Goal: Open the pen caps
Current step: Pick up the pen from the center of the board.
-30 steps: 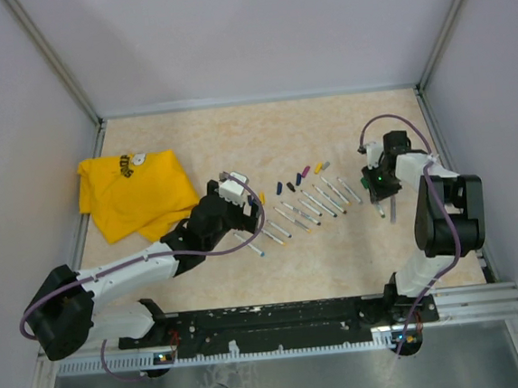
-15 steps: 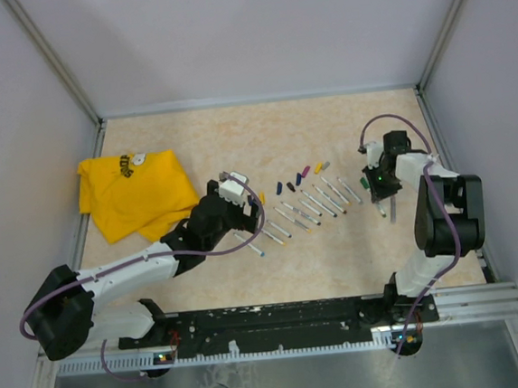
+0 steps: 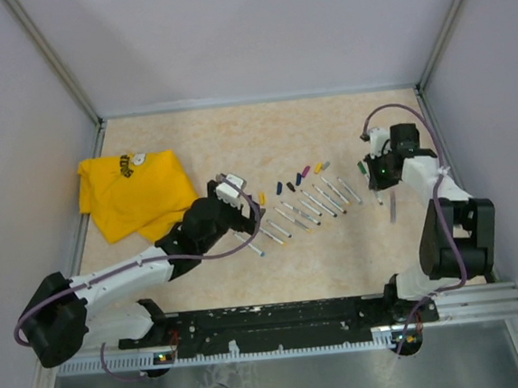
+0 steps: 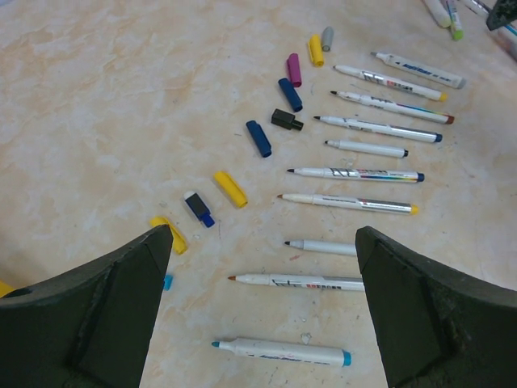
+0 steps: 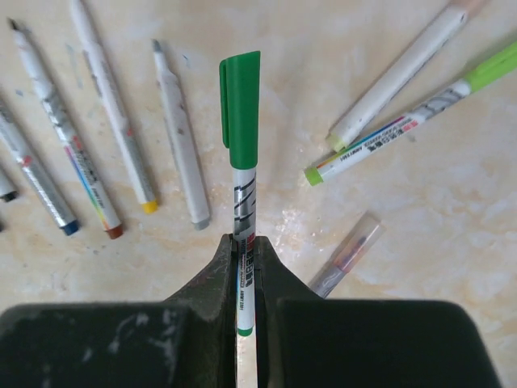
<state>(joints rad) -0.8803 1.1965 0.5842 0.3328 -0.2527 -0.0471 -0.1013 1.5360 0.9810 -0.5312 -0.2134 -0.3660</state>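
Note:
Several loose pen caps (image 4: 258, 138), blue, yellow, black, magenta and grey, lie in a slanted line on the table, left of a row of uncapped whitish pens (image 4: 355, 174). My left gripper (image 4: 265, 234) hovers open over the near end of that row, with a light-blue-tipped pen (image 4: 279, 352) between its fingers (image 4: 105, 315) and nothing held. My right gripper (image 5: 245, 242) is shut on the barrel of a pen whose green cap (image 5: 241, 97) is still on and points away from the jaws. From above, that gripper (image 3: 374, 171) sits right of the row.
A crumpled yellow cloth (image 3: 136, 194) lies at the left. Beside the right gripper lie a lime-ended pen (image 5: 404, 129), a pale pen (image 5: 396, 77) and a clear-bodied one (image 5: 347, 255). Walls with metal rails (image 3: 448, 23) enclose the table.
The right jaws have closed on the green-capped pen, and that wrist has risen slightly. The left arm has barely moved and stays open.

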